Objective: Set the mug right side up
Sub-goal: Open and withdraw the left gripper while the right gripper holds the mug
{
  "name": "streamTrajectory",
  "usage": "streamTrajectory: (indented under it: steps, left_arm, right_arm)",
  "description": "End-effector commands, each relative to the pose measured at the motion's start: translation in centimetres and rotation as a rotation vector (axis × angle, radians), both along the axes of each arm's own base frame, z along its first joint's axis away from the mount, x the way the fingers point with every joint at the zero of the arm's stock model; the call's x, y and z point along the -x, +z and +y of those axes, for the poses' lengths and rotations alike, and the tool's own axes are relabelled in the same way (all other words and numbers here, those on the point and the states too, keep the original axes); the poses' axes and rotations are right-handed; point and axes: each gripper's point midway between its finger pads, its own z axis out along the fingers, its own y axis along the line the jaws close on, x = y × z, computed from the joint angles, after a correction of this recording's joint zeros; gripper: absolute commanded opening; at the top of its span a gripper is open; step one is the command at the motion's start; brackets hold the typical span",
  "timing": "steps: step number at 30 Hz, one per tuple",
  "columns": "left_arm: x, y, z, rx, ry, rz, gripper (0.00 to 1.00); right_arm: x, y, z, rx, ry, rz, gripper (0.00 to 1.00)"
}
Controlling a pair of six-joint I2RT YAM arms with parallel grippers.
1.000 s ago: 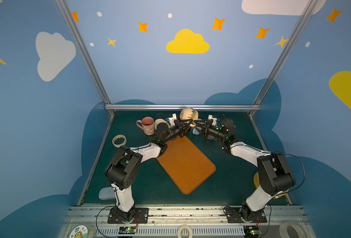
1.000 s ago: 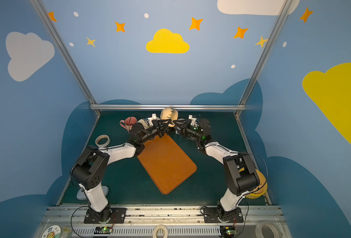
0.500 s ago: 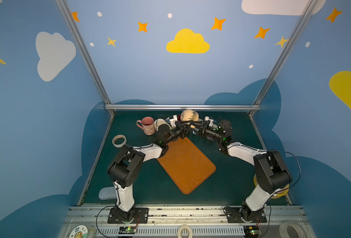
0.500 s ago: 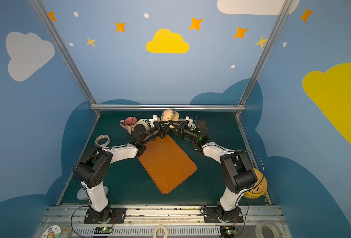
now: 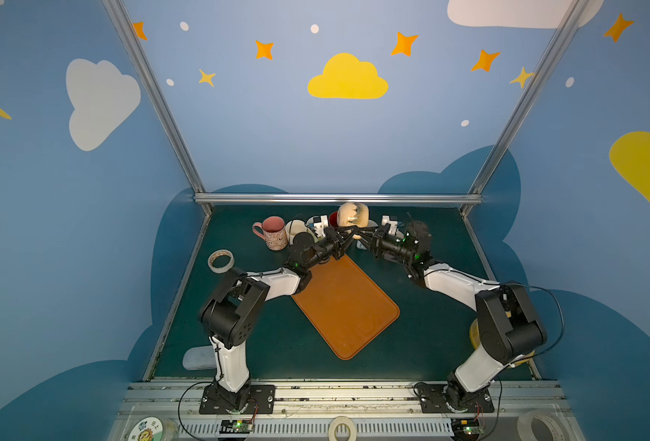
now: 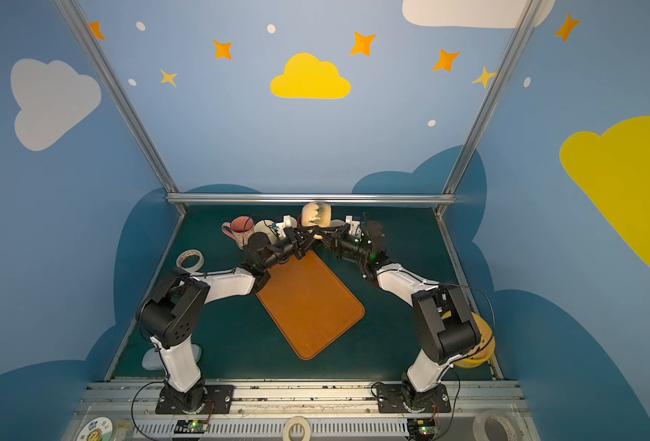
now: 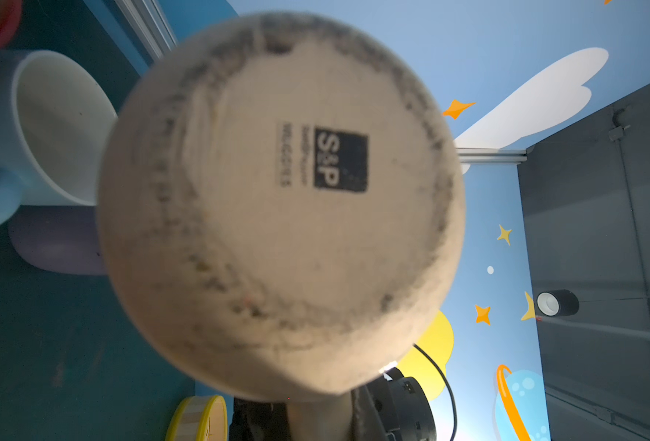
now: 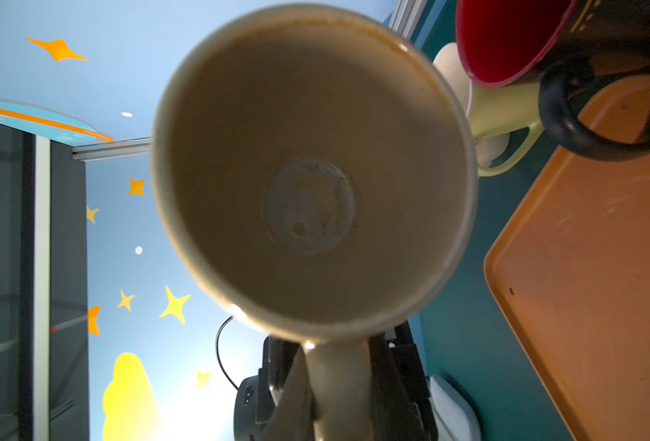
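A beige mug (image 5: 352, 215) (image 6: 316, 215) hangs in the air on its side above the back of the table. The left wrist view faces its stamped base (image 7: 277, 191), and the right wrist view looks into its open mouth (image 8: 308, 172). My left gripper (image 5: 348, 233) (image 7: 319, 418) is shut on the mug's handle from the base side. From the mouth side, my right gripper (image 5: 362, 231) (image 8: 338, 393) is shut on the same handle, with a jaw against each side of it.
An orange tray (image 5: 344, 305) lies under and in front of the mug. A pink mug (image 5: 274, 233), a cream mug (image 5: 296, 229) and a black mug with a red inside (image 8: 507, 42) crowd the back. A tape roll (image 5: 221, 260) lies at the left.
My right gripper has come in towards the mug and its jaws have closed onto the handle. The left gripper and the mug have barely moved.
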Motion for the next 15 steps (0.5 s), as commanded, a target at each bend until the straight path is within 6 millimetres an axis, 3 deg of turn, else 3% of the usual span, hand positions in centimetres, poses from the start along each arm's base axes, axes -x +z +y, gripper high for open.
streamTrajectory:
  steps: [1, 10, 15]
  left_arm:
    - [2.7, 5.0, 0.0, 0.053, -0.064, -0.164, 0.06]
    - [5.1, 1.7, 1.0, -0.077, -0.069, -0.135, 0.36]
    - [5.8, 0.2, 1.8, -0.120, -0.056, -0.117, 0.45]
  right_arm:
    - [0.5, 3.1, -0.4, 0.077, -0.011, -0.169, 0.00]
    - [2.3, 2.5, -0.6, 0.138, 0.004, -0.198, 0.00]
    - [2.9, 1.9, -0.7, 0.145, 0.010, -0.191, 0.00]
